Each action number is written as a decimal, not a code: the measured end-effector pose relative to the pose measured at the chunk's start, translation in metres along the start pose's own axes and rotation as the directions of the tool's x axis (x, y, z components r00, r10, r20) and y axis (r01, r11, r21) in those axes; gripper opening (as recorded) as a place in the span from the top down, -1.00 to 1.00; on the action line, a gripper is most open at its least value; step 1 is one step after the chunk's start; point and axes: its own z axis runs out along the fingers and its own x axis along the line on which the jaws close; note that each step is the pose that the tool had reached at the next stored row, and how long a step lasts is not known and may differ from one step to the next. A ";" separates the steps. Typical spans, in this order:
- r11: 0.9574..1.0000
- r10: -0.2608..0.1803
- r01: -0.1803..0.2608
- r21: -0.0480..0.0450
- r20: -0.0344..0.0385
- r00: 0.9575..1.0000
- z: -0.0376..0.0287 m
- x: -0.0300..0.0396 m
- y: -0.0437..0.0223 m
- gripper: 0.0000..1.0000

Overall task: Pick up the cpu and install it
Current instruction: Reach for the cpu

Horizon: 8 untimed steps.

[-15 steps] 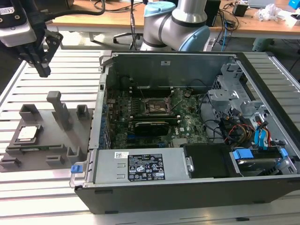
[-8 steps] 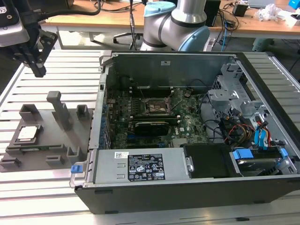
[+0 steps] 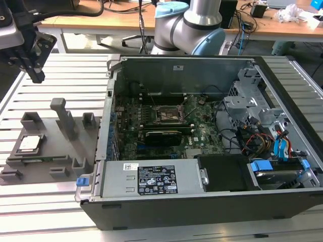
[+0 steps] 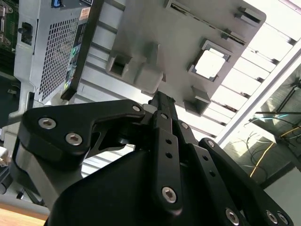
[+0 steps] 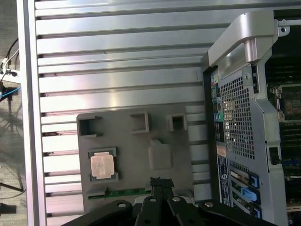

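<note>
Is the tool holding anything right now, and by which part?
Nothing is held: the tool is empty, and the cpu lies on the grey fixture, untouched.

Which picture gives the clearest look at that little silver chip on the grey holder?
The first wrist view: it looks straight down on the cpu, showing its whole square top in the grey holder. The second wrist view shows it slanted and glaring bright; at the exterior view's left it looks small and oblique.

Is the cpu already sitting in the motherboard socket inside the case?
No, in the exterior view the cpu lies on the grey fixture outside the computer case.
</note>
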 end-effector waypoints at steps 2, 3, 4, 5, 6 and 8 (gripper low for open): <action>1.000 0.000 0.000 0.000 0.000 1.000 -0.0001 0.0035 -0.0003 0.79; 1.000 0.000 0.000 0.000 0.000 1.000 -0.0001 0.0051 -0.0004 0.79; 1.000 0.000 0.000 0.000 0.000 1.000 -0.0002 0.0077 -0.0006 0.79; 1.000 0.000 0.000 0.000 0.000 1.000 -0.0003 0.0097 -0.0007 0.79; 1.000 0.000 0.000 0.000 0.000 1.000 -0.0004 0.0126 -0.0009 0.79; 1.000 0.000 0.000 0.000 0.000 1.000 -0.0005 0.0174 -0.0013 0.79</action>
